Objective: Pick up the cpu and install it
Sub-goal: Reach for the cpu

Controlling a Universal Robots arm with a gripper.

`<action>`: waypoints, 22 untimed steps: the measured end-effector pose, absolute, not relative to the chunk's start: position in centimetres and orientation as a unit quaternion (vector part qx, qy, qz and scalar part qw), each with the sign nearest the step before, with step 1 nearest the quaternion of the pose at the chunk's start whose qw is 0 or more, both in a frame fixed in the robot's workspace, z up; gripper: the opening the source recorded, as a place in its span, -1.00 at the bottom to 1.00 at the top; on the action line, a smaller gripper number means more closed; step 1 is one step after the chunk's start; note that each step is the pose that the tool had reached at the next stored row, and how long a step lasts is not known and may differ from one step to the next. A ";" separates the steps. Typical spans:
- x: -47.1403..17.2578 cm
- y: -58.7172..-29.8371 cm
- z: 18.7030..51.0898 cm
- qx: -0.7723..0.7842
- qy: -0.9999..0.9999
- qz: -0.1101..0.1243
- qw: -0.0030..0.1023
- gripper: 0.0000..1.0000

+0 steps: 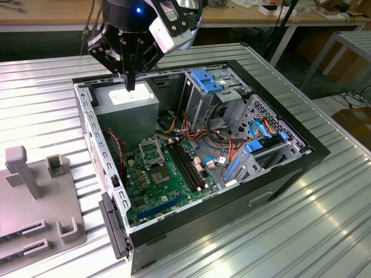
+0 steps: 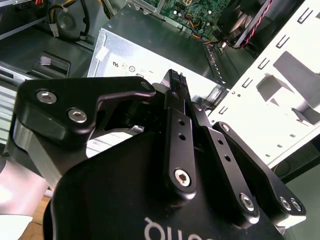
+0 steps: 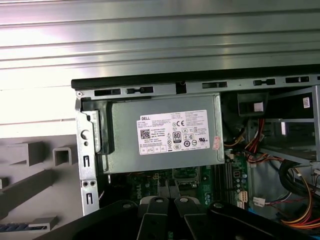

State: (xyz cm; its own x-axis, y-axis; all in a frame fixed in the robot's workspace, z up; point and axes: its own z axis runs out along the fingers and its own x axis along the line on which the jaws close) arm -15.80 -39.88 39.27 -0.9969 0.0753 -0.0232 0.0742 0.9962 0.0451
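Observation:
My gripper (image 1: 130, 87) hangs over the back corner of the open computer case (image 1: 313, 152), just above the grey power supply box (image 1: 127, 101) with the white label. Its two black fingers are pressed together, and I see nothing between them in the second wrist view (image 2: 175, 79) or the first wrist view (image 3: 169, 187). The cpu is hidden. On the green motherboard (image 1: 156, 185), the square cpu socket (image 1: 152, 152) lies below and to the exterior view's right of the gripper. Part of the socket (image 3: 186, 175) peeks out under the power supply box (image 3: 160, 135).
A grey fixture block (image 1: 35, 197) with posts and slots sits on the ribbed metal table at the exterior view's left. Inside the case are blue drive brackets (image 1: 208, 81), coloured cable bundles (image 1: 232, 150) and black memory slots (image 1: 188, 165).

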 end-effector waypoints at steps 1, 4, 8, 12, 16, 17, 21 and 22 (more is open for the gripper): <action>-15.8 -39.9 39.3 0.037 0.999 0.022 0.012 -0.79; -15.9 -39.9 39.3 0.037 0.999 0.022 0.012 -0.79; -16.0 -39.9 39.3 0.037 0.999 0.022 0.012 -0.79; -16.2 -39.9 39.3 0.037 0.999 0.022 0.012 -0.79; -16.3 -39.9 39.3 0.037 0.999 0.022 0.012 -0.79; -16.3 -39.9 39.3 0.037 0.999 0.022 0.012 -0.79; -16.4 -39.9 39.3 0.037 0.999 0.022 0.012 -0.79; -16.4 -39.9 39.3 0.037 0.999 0.022 0.012 -0.79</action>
